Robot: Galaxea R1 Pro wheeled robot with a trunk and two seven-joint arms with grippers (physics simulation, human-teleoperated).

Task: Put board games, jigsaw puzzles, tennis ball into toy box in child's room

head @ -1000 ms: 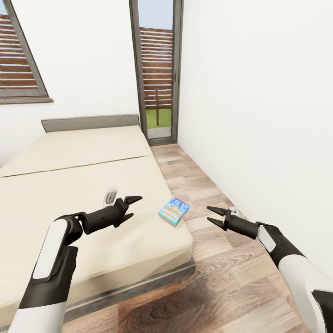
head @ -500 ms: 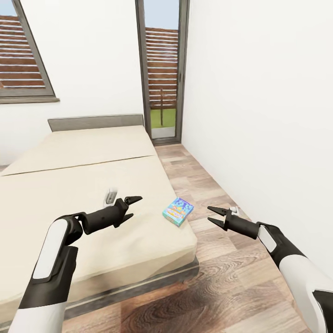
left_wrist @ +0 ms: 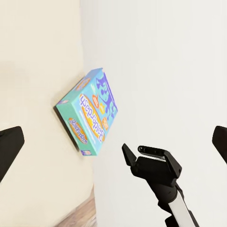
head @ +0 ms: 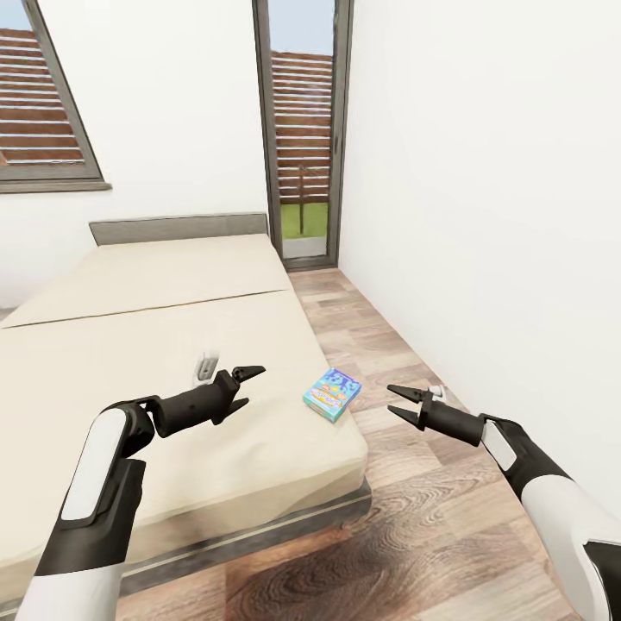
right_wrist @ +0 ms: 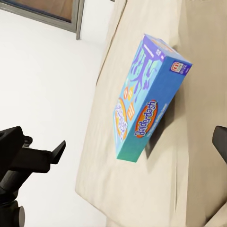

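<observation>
1 board game (head: 332,394) on the bed (head: 172,345) between my released left gripper (head: 247,385) and right gripper (head: 402,404), not yet grasped.

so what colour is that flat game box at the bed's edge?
Teal-blue game box with purple and orange "Balderdash" print; right wrist view shows it best.

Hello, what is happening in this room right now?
A two-armed robot stands at the foot corner of the bed. A teal board game box lies flat near the mattress edge, untouched. The left tool hovers over the mattress and the right tool over the wood floor; both are open and empty.
</observation>
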